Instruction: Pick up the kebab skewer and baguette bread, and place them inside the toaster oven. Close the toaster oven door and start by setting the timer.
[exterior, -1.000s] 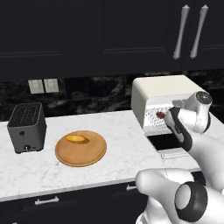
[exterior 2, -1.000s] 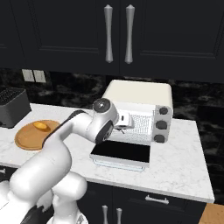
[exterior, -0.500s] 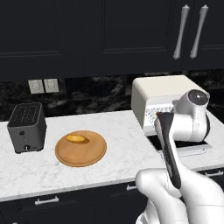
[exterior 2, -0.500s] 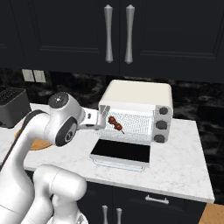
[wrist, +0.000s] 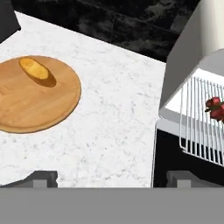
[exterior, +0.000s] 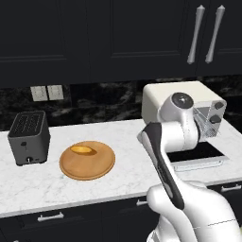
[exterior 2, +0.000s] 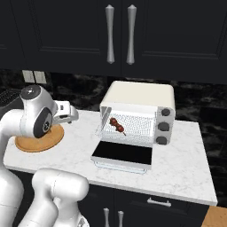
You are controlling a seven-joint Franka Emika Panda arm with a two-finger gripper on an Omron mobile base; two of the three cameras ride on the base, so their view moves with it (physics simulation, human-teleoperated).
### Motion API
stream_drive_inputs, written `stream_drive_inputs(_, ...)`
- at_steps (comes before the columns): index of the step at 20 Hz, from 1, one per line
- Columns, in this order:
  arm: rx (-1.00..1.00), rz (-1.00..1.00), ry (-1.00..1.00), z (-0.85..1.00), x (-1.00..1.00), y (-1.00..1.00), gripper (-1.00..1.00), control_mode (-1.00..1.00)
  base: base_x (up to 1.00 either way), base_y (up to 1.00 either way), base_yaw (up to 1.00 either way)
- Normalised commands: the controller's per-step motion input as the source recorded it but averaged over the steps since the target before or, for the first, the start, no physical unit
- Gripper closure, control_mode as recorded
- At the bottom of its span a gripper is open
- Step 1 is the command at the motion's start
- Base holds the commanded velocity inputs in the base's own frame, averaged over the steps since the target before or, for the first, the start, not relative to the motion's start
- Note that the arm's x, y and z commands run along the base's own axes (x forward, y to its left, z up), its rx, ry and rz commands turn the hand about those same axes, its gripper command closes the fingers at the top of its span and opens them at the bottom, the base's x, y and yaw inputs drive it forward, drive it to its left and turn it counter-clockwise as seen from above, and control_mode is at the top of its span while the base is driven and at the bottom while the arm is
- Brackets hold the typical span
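The kebab skewer (exterior 2: 117, 125) lies on the wire rack inside the cream-white toaster oven (exterior 2: 137, 95); its red chunks (wrist: 215, 108) show at the right edge of the hand view. The toaster oven door (exterior 2: 124, 154) hangs open, flat over the counter. Over on the left, the baguette bread (wrist: 37, 70) rests on a round wooden plate (wrist: 48, 105), also seen as a golden loaf (exterior: 82, 150) in the left base view. My gripper (wrist: 113, 179) is open and empty above the bare counter between plate and oven. Its hand (exterior 2: 66, 111) is left of the oven.
A dark grey two-slot toaster (exterior: 28, 137) stands at the counter's left end, beyond the wooden plate (exterior: 87, 163). Black upper cabinets with silver handles (exterior 2: 119, 33) hang above. The oven's knobs (exterior 2: 163, 126) are on its right front. The counter's front edge runs close below the open door.
My arm has swung left, out of the oven mouth and over the counter between oven and plate. The kebab skewer stays on the rack. The gripper remains open.
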Motion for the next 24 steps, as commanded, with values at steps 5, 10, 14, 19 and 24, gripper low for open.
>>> stream_drive_inputs(5,0.00,0.34,0.06,-0.22,0.67,1.00,-1.00,-1.00,0.00,0.00,0.00)
stream_drive_inputs(10,-0.01,0.23,0.08,-0.81,0.81,1.00,-1.00,-1.00,0.00,0.00,0.00)
stream_drive_inputs(14,-0.02,0.16,0.03,-0.70,0.57,0.97,-1.00,-1.00,0.00,0.00,0.00)
stream_drive_inputs(19,-0.07,0.05,0.08,-0.49,0.44,0.69,-1.00,-1.00,0.00,0.00,0.00)
stream_drive_inputs(24,-0.03,0.00,0.16,-0.35,0.62,0.15,-1.00,-1.00,0.00,0.00,0.00)
